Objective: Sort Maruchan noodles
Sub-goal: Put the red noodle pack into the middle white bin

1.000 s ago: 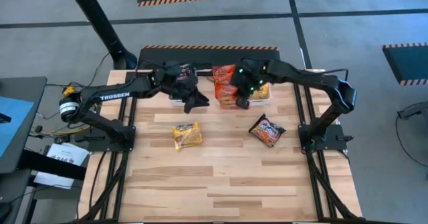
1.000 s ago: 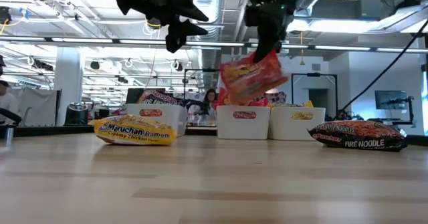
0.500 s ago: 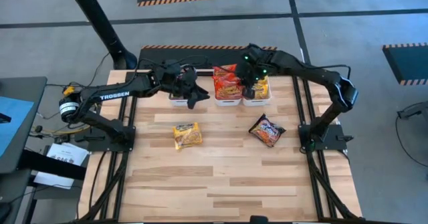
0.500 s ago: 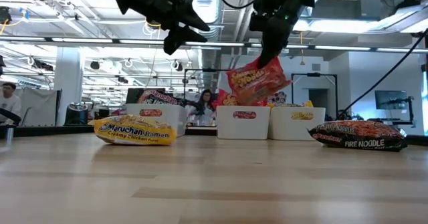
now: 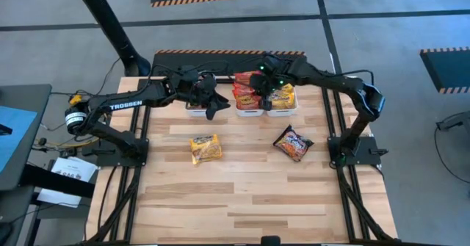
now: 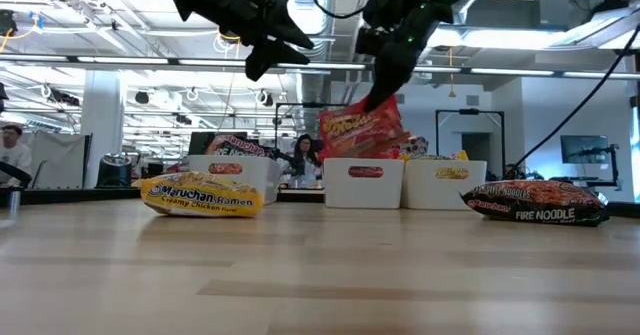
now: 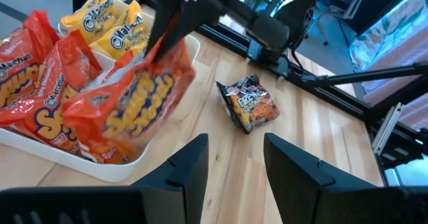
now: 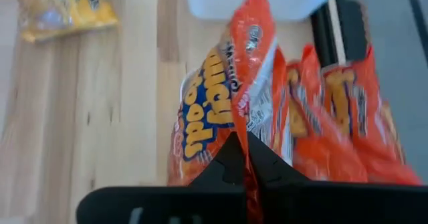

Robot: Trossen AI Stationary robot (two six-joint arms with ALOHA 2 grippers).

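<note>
My right gripper (image 6: 383,93) is shut on a red noodle packet (image 6: 359,132) that hangs over the middle white bin (image 6: 365,183), where other red packets (image 8: 334,117) stand. The right bin (image 6: 443,184) holds yellow packets (image 7: 107,23), and the left bin (image 6: 232,175) holds dark ones. A yellow packet (image 5: 205,148) and a dark packet (image 5: 293,143) lie flat on the table. My left gripper (image 7: 234,160) is open and hovers above the left bin (image 5: 194,109), touching nothing. My right gripper pinches the red packet by its upper edge (image 8: 245,138) between the two fingers, coming from above and pointing down. The packet hangs upright below the fingers, and its lower end (image 6: 352,153) dips into the middle bin among the other red packets.
Three white bins stand in a row at the table's far edge (image 5: 229,53). The near half of the wooden table (image 5: 242,202) holds nothing. Beyond the table, people (image 6: 300,155) show far back in the room.
My right gripper carried the red packet from just in front of the bins toward the far edge, then a little left and down, so the packet now hangs over the middle bin. My left gripper drew slightly toward the far edge and stayed open.
</note>
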